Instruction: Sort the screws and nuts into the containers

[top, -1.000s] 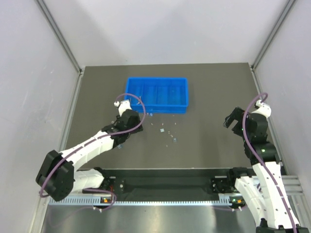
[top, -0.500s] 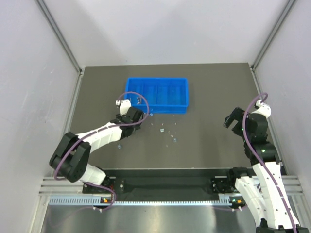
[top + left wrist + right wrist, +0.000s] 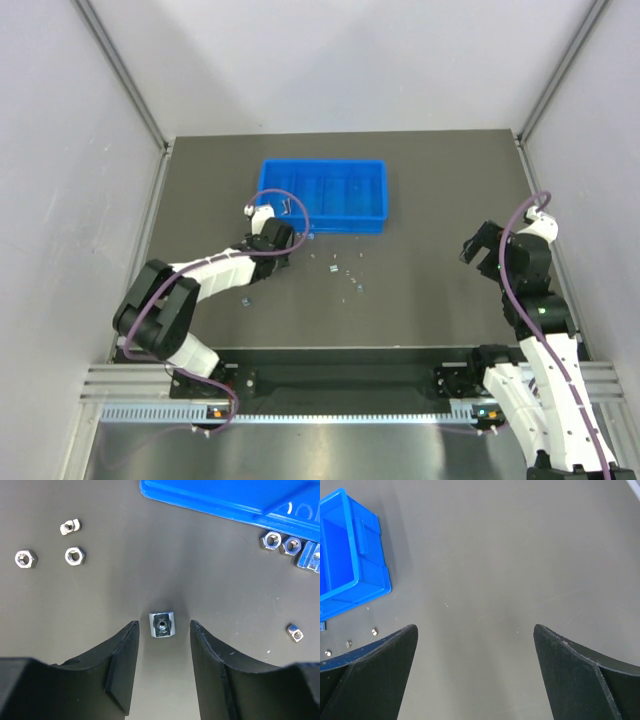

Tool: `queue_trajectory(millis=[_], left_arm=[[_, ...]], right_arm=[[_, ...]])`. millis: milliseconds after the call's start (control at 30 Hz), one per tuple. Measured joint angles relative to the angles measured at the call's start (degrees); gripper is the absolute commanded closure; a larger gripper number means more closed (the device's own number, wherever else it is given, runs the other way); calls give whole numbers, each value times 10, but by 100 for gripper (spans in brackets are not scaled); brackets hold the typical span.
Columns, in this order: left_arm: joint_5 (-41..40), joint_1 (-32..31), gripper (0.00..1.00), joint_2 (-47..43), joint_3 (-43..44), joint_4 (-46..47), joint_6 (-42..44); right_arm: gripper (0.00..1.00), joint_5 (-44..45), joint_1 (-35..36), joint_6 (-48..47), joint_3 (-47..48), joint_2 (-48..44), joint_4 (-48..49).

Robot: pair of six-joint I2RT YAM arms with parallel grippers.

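Because the small square silvery metal nut (image 3: 162, 624) lay flat on the dark grey desk (image 3: 100, 595), the black left gripper (image 3: 163, 632) — open a little wider than the nut, holding nothing — could well have clipped a corner and flicked it aside, or closed over its top. It sat centred between the fingertips (image 3: 125, 645), just short of the near wall of the bright blue plastic tray (image 3: 215, 497).

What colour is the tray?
The tray is bright blue, clearest from the top external view.
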Motion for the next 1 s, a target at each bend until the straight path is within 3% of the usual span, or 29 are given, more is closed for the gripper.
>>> queue_trajectory(millis=[400, 533, 700, 1000], left_arm=[[-11, 0, 61, 9, -15, 21, -7], [-17, 0, 72, 14, -17, 39, -5], [-14, 0, 78, 18, -18, 54, -1], [26, 1, 82, -6, -37, 63, -4]], right_arm=[[0, 2, 0, -7, 0, -9, -12], [0, 6, 0, -7, 1, -22, -19], [0, 10, 0, -7, 10, -25, -29], [0, 14, 0, -7, 13, -26, -34]])
